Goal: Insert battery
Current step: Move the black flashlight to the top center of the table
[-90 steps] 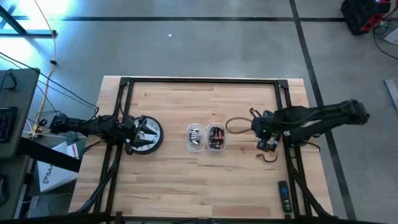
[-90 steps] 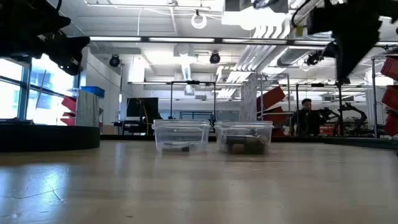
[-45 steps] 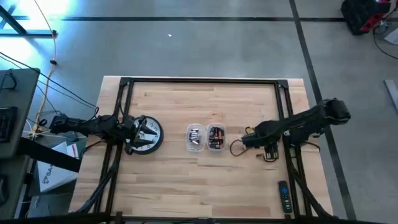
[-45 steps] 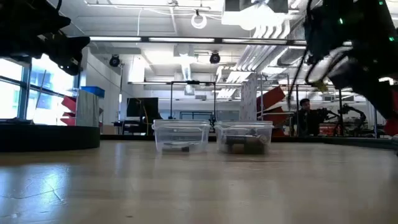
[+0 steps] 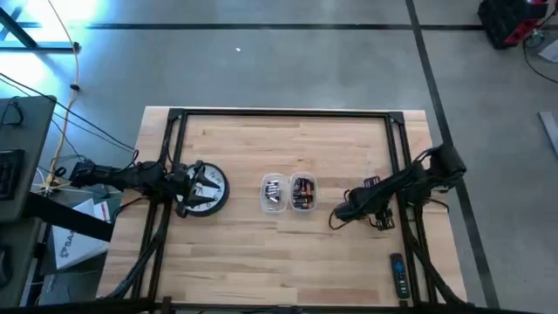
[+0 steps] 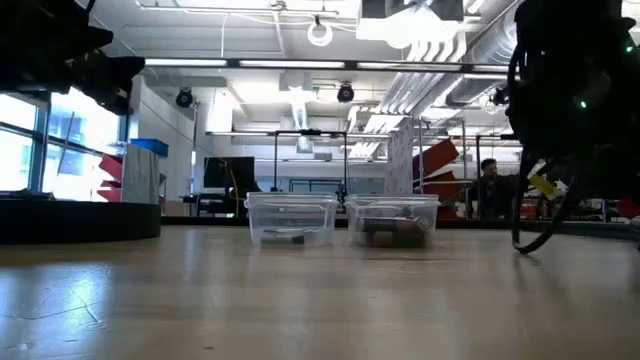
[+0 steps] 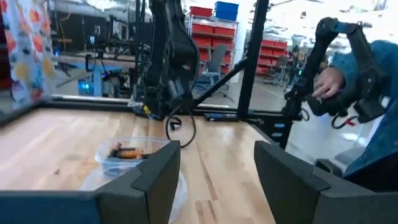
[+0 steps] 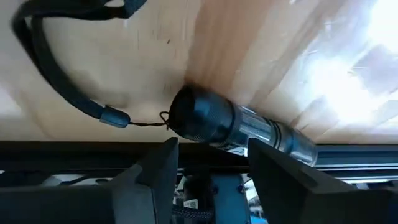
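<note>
At nine o'clock on the wooden table (image 5: 288,253), the left gripper (image 5: 185,185) waited above a round black-and-white disc (image 5: 209,189), its fingers (image 7: 158,171) spread wide with nothing between them. Near the table's centre sat two clear tubs, the left tub (image 5: 275,193) holding a few batteries and the right tub (image 5: 302,192) more of them. Toward three o'clock the right gripper (image 5: 342,212) hung low over a black flashlight (image 8: 236,129) lying on its side near the table's edge, a dark wrist strap (image 8: 68,81) looping away from its tail. Those fingers (image 8: 152,171) stood apart, short of the flashlight's body without touching it. A careless closing could have nudged the round barrel so it rolled toward the edge, or pinched the strap instead of the body. Down at five o'clock lay a remote control (image 5: 398,275).
</note>
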Tool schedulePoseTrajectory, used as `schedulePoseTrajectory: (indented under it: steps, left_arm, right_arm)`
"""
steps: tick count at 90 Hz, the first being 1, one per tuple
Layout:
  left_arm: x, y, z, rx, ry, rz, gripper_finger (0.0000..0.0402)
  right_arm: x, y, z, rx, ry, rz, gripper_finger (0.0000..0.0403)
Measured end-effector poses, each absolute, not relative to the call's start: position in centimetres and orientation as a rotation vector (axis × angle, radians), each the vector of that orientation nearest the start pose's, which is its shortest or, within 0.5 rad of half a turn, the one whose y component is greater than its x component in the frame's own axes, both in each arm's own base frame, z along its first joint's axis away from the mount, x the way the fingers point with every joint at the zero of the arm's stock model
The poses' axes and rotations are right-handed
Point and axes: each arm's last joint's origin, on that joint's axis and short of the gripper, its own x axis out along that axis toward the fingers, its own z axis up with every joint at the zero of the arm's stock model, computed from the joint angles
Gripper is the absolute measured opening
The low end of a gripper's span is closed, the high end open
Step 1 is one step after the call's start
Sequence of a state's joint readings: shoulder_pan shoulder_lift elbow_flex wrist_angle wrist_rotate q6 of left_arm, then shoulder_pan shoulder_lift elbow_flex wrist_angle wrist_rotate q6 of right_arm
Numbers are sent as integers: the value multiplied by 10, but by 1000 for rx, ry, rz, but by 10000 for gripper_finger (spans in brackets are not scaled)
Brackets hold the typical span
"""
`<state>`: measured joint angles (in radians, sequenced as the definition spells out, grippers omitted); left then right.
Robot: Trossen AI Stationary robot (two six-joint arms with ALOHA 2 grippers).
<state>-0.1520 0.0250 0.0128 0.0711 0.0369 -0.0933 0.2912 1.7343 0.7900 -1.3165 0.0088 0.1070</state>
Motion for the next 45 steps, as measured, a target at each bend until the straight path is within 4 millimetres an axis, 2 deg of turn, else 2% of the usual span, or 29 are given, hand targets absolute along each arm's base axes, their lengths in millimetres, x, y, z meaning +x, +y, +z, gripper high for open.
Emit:
schedulePoseTrajectory:
  steps: [15, 23, 45]
  left_arm:
    - [97, -16, 173, -96, -50, -192, 190]
    - [97, -16, 173, -96, -49, -192, 190]
    - [97, -15, 173, -135, -49, -171, 190]
  right_arm:
    - [190, 58, 118, -291, 2242, 13, 161]
    - [205, 61, 118, -297, 2142, -3, 161]
    - [256, 62, 153, -360, 1910, -10, 161]
